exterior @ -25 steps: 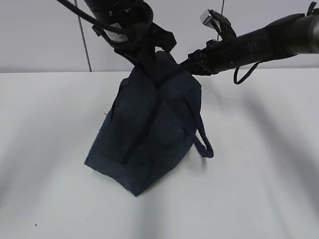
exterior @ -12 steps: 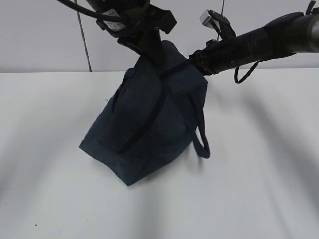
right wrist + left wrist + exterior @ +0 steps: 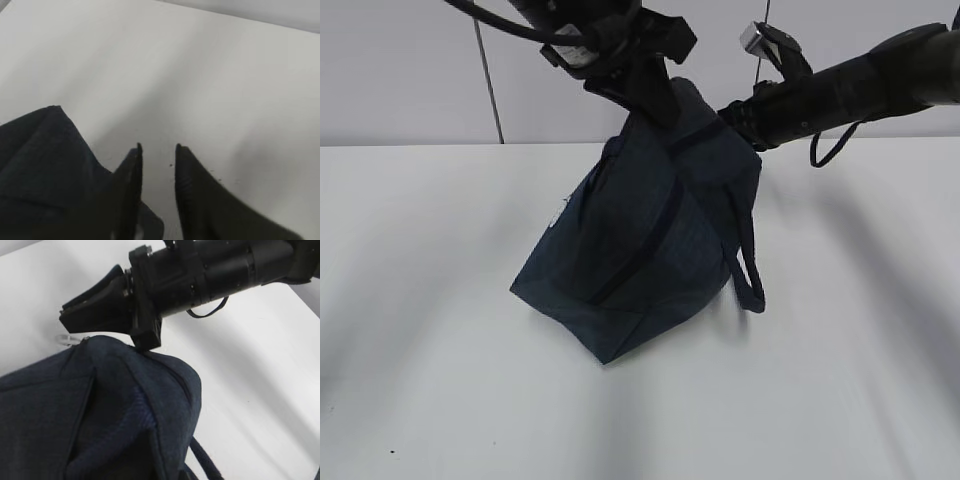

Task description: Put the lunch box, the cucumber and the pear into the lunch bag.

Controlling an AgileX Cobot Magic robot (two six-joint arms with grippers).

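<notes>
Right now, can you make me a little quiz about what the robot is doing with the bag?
1. True or false: the lunch bag lies flat on the table.
2. Which one pinches the bag's top? A: the left tool. B: the right tool.
3. Fill in: the right tool's jaws stand ____, with nothing between them.

Key: 1 false, it hangs tilted, with one bottom corner down by the table. 2 A. 3 open.

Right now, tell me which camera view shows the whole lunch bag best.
The exterior view: it shows the lunch bag whole, tilted on the table, its zipper line and one strap loop visible. The left wrist view shows only its upper end up close; the right wrist view catches just a dark fabric corner at lower left.
</notes>
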